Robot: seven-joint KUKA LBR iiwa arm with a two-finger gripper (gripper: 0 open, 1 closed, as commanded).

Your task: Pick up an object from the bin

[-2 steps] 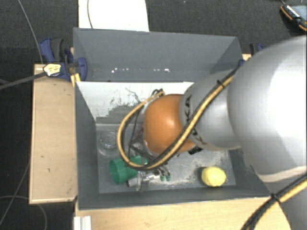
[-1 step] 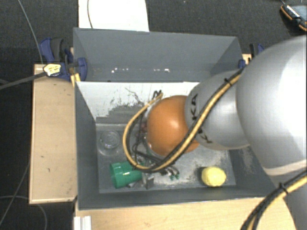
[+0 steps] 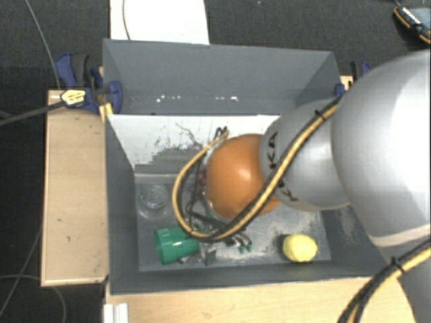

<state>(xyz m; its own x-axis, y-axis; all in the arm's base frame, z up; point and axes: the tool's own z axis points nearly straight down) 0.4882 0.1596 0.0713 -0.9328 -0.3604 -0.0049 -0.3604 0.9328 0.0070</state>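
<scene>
My gripper (image 3: 217, 246) is low over the bin's front floor, mostly hidden beneath the arm's orange cover and cables. Just to its left lies a green, chunky, roughly cylindrical thing (image 3: 174, 245), with its right end touching or very close to the gripper. Whether the gripper has hold of it is hidden. A yellow rounded lump (image 3: 300, 248) lies to the gripper's right, near the front right corner and apart from it.
A clear, round, glass-like thing (image 3: 153, 201) rests on the floor at the left, behind the green thing. The arm's big grey body covers the bin's right side. The bin's walls slope in steeply around the small floor.
</scene>
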